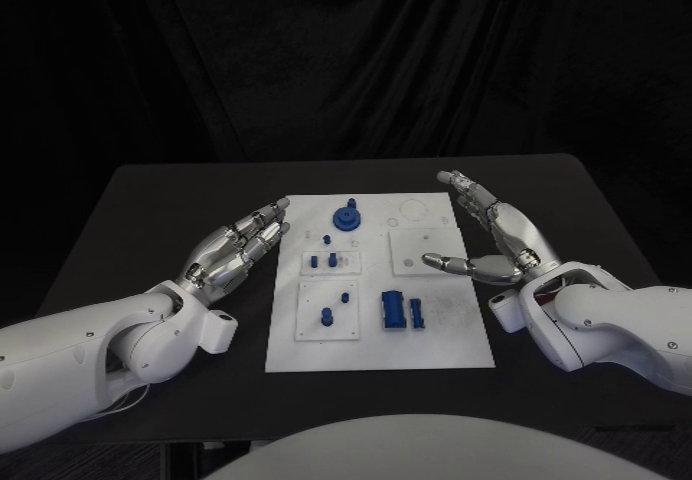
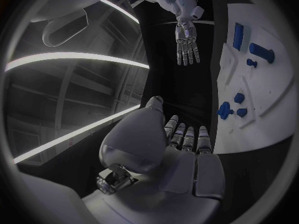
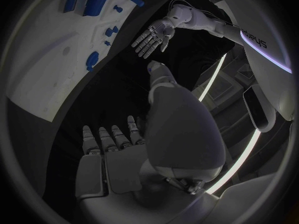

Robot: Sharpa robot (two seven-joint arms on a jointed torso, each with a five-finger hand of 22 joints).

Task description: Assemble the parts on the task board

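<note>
flanking the white task board (image 1: pixel 378 350), the left hand (image 1: pixel 238 250) and right hand (image 1: pixel 498 240) hover with fingers spread, holding nothing; blue parts (image 1: pixel 400 308) sit across the board, some standing in recesses, which fits either a start or a finish

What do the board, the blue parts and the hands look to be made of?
The board looks like matte white plastic: flat, even, no glare. The blue parts look like moulded or printed plastic, uniform colour, dull finish. The left hand and right hand look like brushed metal or metallic-coated shells, with a silver sheen.
</note>
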